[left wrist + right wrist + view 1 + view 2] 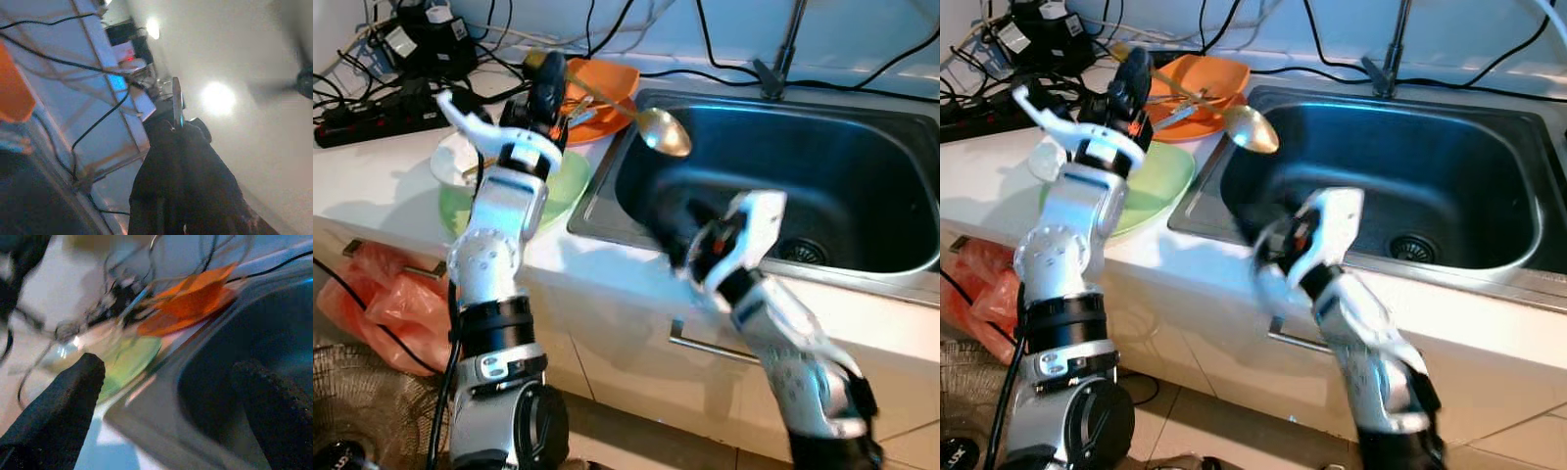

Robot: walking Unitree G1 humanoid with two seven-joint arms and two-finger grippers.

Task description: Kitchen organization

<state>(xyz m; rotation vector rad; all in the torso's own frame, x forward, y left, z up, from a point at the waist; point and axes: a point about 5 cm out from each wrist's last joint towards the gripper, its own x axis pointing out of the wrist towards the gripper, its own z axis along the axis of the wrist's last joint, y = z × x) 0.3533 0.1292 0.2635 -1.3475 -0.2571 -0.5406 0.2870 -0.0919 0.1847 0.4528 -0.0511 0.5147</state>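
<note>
The left hand [546, 83] grips a gold spoon [664, 132] by its handle, the bowl reaching out beyond the fingers over the far left corner of the steel sink [862, 186]. Just behind that hand sits an orange plate [607, 83] holding what appears to be cutlery; beneath its wrist, a green plate [1160, 191] on the white desk [372, 166]. The right hand [168, 396], fingers spread wide and empty, hovers at the sink's front rim.
</note>
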